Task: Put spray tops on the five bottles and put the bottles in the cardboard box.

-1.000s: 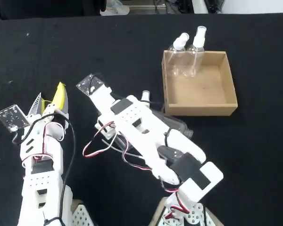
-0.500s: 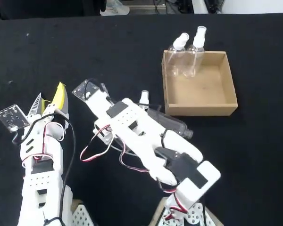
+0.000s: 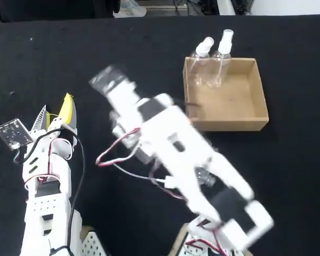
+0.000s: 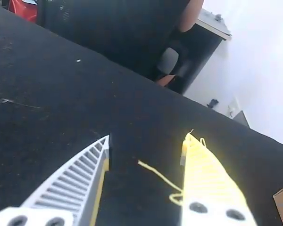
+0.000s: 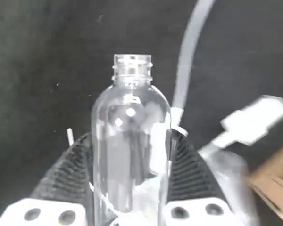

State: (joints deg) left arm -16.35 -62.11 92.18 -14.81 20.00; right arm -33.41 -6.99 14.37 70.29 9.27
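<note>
My right gripper point(image 5: 132, 135) is shut on a clear bottle point(image 5: 131, 141) that has no top; its open neck points away from the wrist, above the black table. Beside it lies a white spray top point(image 5: 254, 123) with a pale dip tube point(image 5: 188, 47) close by. In the high view the right arm point(image 3: 176, 144) stretches from the near edge towards the table's middle. The cardboard box point(image 3: 226, 125) stands at the far right with two capped bottles point(image 3: 202, 64) point(image 3: 221, 58) in its back-left corner. My left gripper point(image 3: 56, 104) point(image 4: 148, 137) stands open at the near left with nothing between its fingers.
The table is covered in black cloth point(image 3: 53, 53). A corner of the cardboard box point(image 5: 278, 183) shows close to the right gripper. Red and white cables point(image 3: 128, 160) hang along the right arm.
The right arm has swung and lifted, its wrist end moving farther up the table, and it is blurred from motion. The left arm has stayed still.
</note>
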